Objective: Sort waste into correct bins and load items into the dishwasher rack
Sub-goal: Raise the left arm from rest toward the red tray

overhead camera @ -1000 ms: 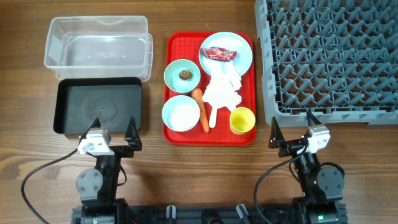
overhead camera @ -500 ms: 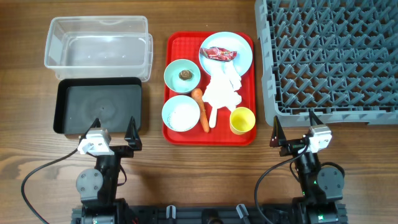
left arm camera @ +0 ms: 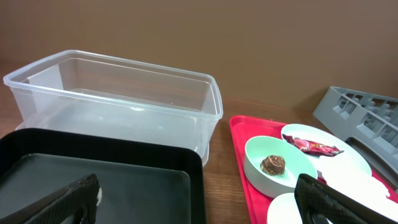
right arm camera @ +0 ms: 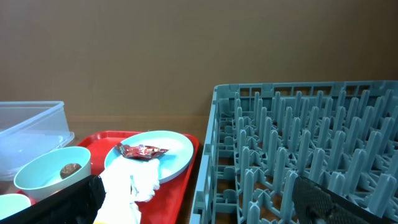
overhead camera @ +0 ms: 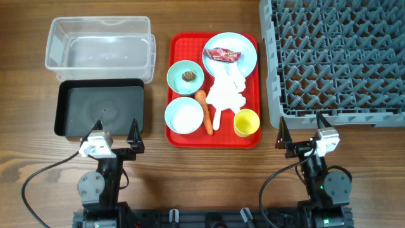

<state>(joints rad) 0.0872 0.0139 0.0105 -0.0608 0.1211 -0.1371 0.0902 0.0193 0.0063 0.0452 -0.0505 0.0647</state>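
Observation:
On the red tray (overhead camera: 190,136) a light blue plate (overhead camera: 248,62) carries a red wrapper (overhead camera: 222,54). A white tissue (overhead camera: 226,90) lies over a white spoon (overhead camera: 216,120). One bowl (overhead camera: 177,81) holds a brown lump (overhead camera: 188,76), and another bowl (overhead camera: 184,116) holds rice. An orange carrot (overhead camera: 205,113) and a yellow cup (overhead camera: 246,122) sit beside them. The clear tub (overhead camera: 98,47) and the black tray (overhead camera: 101,107) stand at the left, the grey rack (overhead camera: 342,57) at the right. My left gripper (overhead camera: 116,130) and right gripper (overhead camera: 299,126) are open and hold nothing, near the front edge.
In the left wrist view the open gripper (left arm camera: 198,186) looks over the black tray (left arm camera: 124,180) toward the clear tub (left arm camera: 118,93). In the right wrist view the open gripper (right arm camera: 196,186) faces the rack's near corner (right arm camera: 214,143) and the plate (right arm camera: 177,149).
The right gripper has edged very slightly to the right. Nothing else has moved.

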